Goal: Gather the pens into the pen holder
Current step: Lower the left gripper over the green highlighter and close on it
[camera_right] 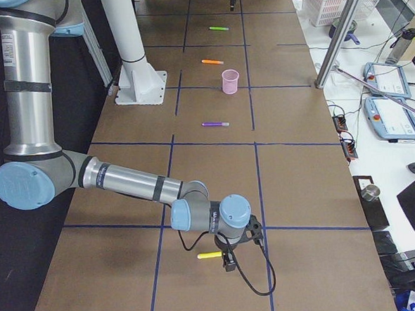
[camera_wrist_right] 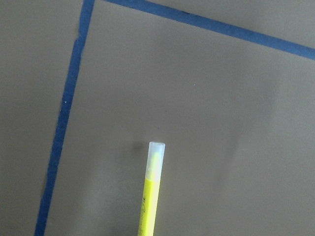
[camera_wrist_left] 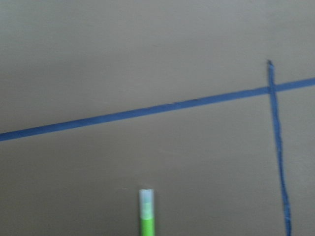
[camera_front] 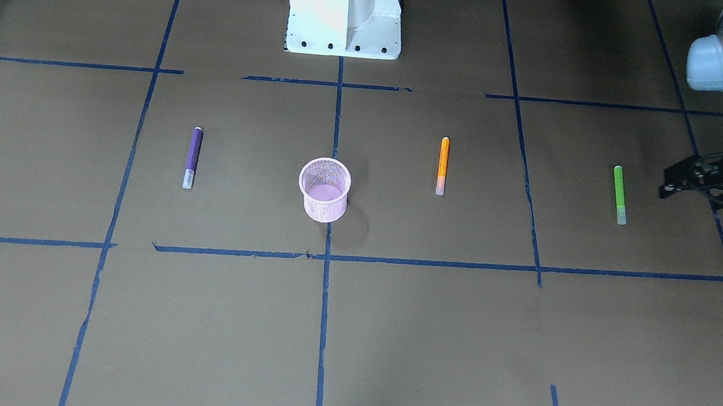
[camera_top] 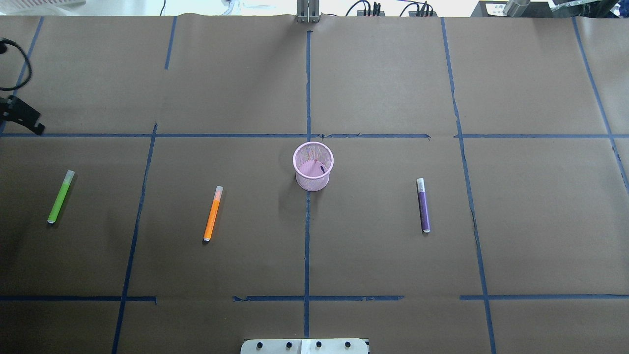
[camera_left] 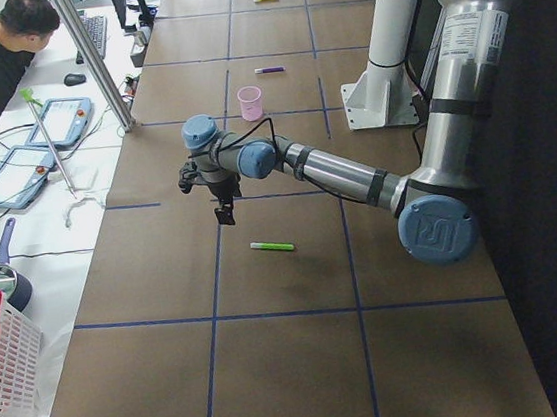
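The pink mesh pen holder (camera_front: 324, 190) (camera_top: 313, 166) stands upright mid-table. The purple pen (camera_front: 193, 157) (camera_top: 423, 205), orange pen (camera_front: 442, 165) (camera_top: 213, 213) and green pen (camera_front: 619, 194) (camera_top: 60, 196) lie flat on the table, apart from it. My left gripper (camera_front: 691, 179) (camera_top: 19, 118) hovers just beyond the green pen's cap end (camera_wrist_left: 146, 199), holding nothing; it is open. My right gripper (camera_right: 228, 261) shows only in the exterior right view, above a fourth, yellow pen (camera_right: 210, 255) (camera_wrist_right: 150, 196); it is open.
The white robot base (camera_front: 345, 12) (camera_top: 304, 346) stands at the table's near edge. Blue tape lines grid the brown paper. An operator (camera_left: 0, 59), tablets, a metal post (camera_left: 90, 59) and a white basket (camera_left: 0, 371) sit beyond the far edge.
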You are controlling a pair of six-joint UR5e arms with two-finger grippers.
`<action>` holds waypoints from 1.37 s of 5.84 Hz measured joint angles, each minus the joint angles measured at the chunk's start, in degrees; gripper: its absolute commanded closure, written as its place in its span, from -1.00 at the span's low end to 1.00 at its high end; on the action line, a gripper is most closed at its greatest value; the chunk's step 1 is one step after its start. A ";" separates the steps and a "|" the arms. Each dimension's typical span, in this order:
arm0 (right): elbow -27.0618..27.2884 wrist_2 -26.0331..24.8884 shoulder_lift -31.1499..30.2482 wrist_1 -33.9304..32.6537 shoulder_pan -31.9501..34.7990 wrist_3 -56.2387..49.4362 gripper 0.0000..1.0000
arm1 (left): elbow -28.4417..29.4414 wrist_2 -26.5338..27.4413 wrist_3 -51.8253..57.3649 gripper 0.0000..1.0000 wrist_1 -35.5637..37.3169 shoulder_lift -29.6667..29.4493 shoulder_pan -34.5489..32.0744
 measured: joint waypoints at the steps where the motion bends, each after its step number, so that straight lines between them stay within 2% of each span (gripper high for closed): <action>1: -1.01 -0.09 0.26 0.32 -0.16 0.19 -1.00 | 1.24 0.14 -0.25 -1.00 -0.55 -0.22 1.64; 2: -3.78 -0.12 0.54 2.64 -0.48 0.65 -1.00 | 2.97 0.19 -0.30 -1.00 -2.08 -0.19 2.29; 4: -9.84 0.61 0.60 12.25 -2.43 6.60 -1.00 | 4.80 0.21 -0.39 -1.00 -4.32 -0.22 2.63; 8: -12.01 3.66 0.91 16.51 -6.33 10.43 -1.00 | 4.98 0.21 -0.54 -1.00 -4.57 -0.24 3.25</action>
